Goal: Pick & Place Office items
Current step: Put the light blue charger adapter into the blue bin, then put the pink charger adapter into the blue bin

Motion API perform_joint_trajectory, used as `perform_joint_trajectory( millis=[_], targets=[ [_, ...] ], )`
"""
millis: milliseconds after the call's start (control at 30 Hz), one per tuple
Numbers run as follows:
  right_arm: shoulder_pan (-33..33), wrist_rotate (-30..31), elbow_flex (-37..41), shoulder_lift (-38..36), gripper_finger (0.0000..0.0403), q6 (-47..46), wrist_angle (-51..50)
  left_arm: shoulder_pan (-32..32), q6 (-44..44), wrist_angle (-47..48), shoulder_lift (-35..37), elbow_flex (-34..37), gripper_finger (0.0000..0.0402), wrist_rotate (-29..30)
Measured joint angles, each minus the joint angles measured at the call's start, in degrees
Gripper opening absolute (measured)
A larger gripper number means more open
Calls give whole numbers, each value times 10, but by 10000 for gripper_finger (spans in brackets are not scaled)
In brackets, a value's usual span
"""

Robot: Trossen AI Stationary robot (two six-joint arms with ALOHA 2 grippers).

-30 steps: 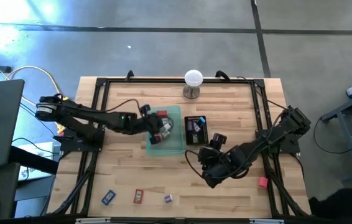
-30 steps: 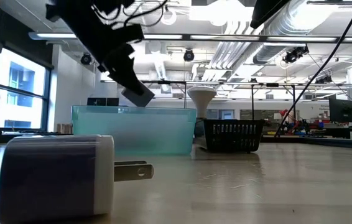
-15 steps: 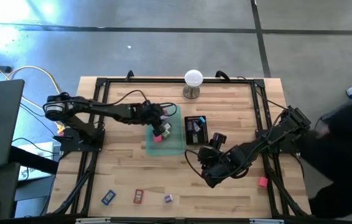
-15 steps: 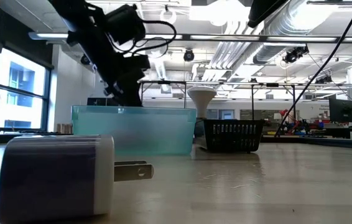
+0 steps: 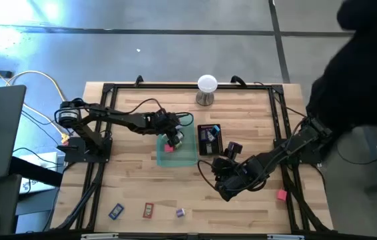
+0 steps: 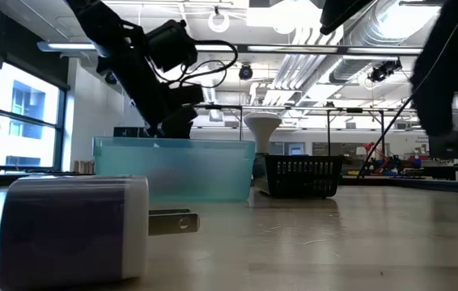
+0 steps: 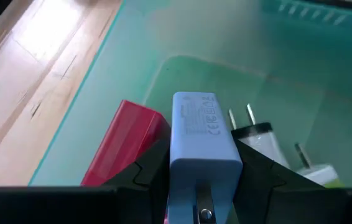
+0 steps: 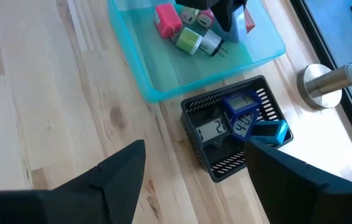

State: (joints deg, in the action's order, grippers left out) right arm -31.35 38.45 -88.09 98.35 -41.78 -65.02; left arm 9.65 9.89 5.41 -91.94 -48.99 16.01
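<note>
- Left gripper [image 7: 202, 186] pinches a pale blue plug adapter [image 7: 199, 134] over the green tray [image 5: 190, 157], mid-bench; early release could bounce it onto the red charger [image 7: 123, 146].
- Right gripper [image 8: 191, 171] waits spread, near the black mesh tray [image 8: 210, 163].

In the high view, the tray [image 5: 187, 157] is sitting near the middle of the worktop [image 5: 135, 187], with the mesh basket [image 5: 210, 140] just to its right. The ball on a stand [image 5: 206, 89] is standing above both, near the upper edge. The left gripper [image 5: 172, 135] is hanging over the tray, its jaws closed on a charger block [image 7: 198, 134]. Three small items [image 5: 147, 211] are lying along the lower left of the worktop. Another item [image 5: 281, 195] is lying at the lower right, and the right gripper [image 5: 225, 175] is hovering below the basket.
</note>
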Motion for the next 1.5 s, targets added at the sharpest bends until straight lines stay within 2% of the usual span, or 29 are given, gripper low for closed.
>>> perform_joint_trajectory(
  millis=[500, 867, 1067, 1167, 1267, 1367, 1500],
  targets=[
    [-3, -13, 0, 4, 261, -19, 15, 5, 28, -3, -7, 0, 131, -9],
    [-5, -20, 0, 5, 261, -61, 34, 5, 44, 0, -7, 0, 240, -23],
    [-12, -113, 0, 5, 261, -46, 44, 7, 75, 41, 21, -1, 256, -43],
    [-18, -228, 0, 5, 261, -48, 43, 7, 75, 65, 50, -1, 257, -43],
    [-39, -301, 0, 5, 261, -81, 43, 2, 77, 76, 79, -2, 257, -42],
    [-66, -316, 0, 5, 261, -112, 38, -13, 78, 79, 96, -2, 257, -42],
    [-107, -288, 0, 5, 261, -151, 37, -36, 81, 80, 98, -2, 257, -42]
  ],
)
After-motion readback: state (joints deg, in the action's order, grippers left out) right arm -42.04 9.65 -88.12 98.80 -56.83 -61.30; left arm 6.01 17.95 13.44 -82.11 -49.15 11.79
